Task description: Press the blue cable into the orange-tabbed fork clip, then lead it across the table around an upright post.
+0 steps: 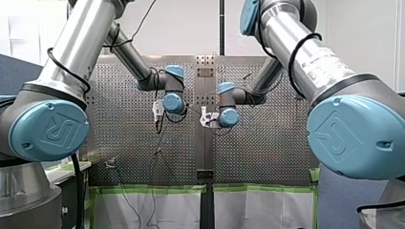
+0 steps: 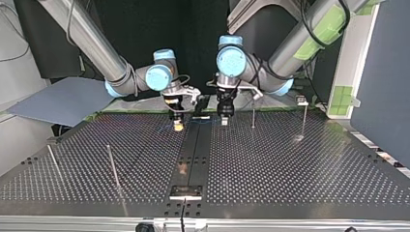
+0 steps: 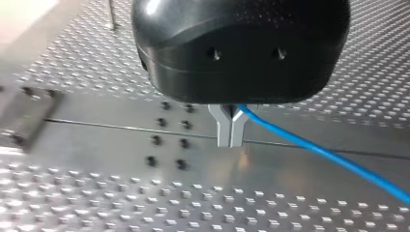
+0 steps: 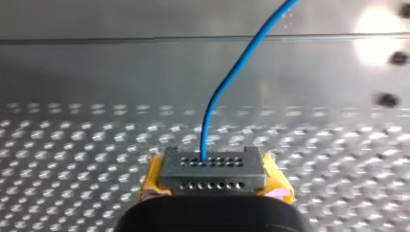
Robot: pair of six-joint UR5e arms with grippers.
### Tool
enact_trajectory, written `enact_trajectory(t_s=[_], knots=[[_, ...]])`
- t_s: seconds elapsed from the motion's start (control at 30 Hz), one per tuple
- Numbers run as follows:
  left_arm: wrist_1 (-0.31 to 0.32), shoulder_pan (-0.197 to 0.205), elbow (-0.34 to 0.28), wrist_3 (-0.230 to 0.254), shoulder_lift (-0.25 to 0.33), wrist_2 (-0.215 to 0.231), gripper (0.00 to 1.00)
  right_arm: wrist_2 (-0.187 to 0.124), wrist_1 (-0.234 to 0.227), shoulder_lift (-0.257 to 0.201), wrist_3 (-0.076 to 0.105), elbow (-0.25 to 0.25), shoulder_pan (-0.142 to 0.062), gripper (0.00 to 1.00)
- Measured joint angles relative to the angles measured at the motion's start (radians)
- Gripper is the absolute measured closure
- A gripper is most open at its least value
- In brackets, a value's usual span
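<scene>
Left hand (image 3: 230,140), wrist view: seemingly pinching cable (image 3: 319,150).

So I'm counting two arms (image 2: 92,43) (image 2: 297,46) here, each carrying one gripper: my left gripper (image 2: 225,121), my right gripper (image 2: 178,125). Four upright posts are standing on the one desk (image 2: 290,183): two posts (image 2: 53,162) (image 2: 114,168) at the top view's left, two posts (image 2: 253,117) (image 2: 304,118) at its right. One blue cable (image 3: 314,147) is showing.

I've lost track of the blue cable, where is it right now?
The blue cable spans the centre strip in the top view, gripped by my left gripper at that view's right and my right gripper at its left.
</scene>
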Motion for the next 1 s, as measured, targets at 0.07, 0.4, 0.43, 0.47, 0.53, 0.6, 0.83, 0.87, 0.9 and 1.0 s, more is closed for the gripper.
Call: enact_trajectory(t_s=[0.07,0.4,0.43,0.47,0.53,0.6,0.83,0.87,0.9,1.0], knots=[[-0.009,-0.001,0.004,0.001,0.021,0.0,1.0,-0.002,0.001,-0.017,0.003,-0.002,0.0,1.0],[-0.045,-0.013,0.038,0.016,0.083,0.0,1.0,-0.002,0.038,-0.114,0.002,-0.009,-0.005,1.0],[-0.051,-0.015,0.043,0.02,0.083,0.0,1.0,-0.002,0.041,-0.122,0.001,-0.01,-0.004,1.0],[-0.059,-0.017,0.049,0.024,0.084,-0.001,1.0,-0.002,0.044,-0.133,0.001,-0.012,-0.003,1.0],[-0.071,-0.019,0.059,0.027,0.084,-0.002,1.0,-0.002,0.05,-0.147,0.0,-0.015,-0.001,1.0],[-0.081,-0.021,0.069,0.029,0.084,-0.005,1.0,-0.002,0.058,-0.164,-0.002,-0.02,0.001,1.0],[-0.13,-0.026,0.102,0.027,0.084,-0.014,1.0,-0.002,0.091,-0.22,-0.012,-0.035,0.006,1.0],[-0.137,-0.028,0.105,0.027,0.085,-0.014,1.0,-0.002,0.096,-0.23,-0.013,-0.036,0.006,1.0],[-0.141,-0.031,0.106,0.027,0.085,-0.015,1.0,-0.002,0.1,-0.237,-0.014,-0.036,0.007,1.0],[-0.154,-0.038,0.107,0.025,0.085,-0.015,1.0,0.0,0.112,-0.263,-0.017,-0.037,0.007,1.0]])
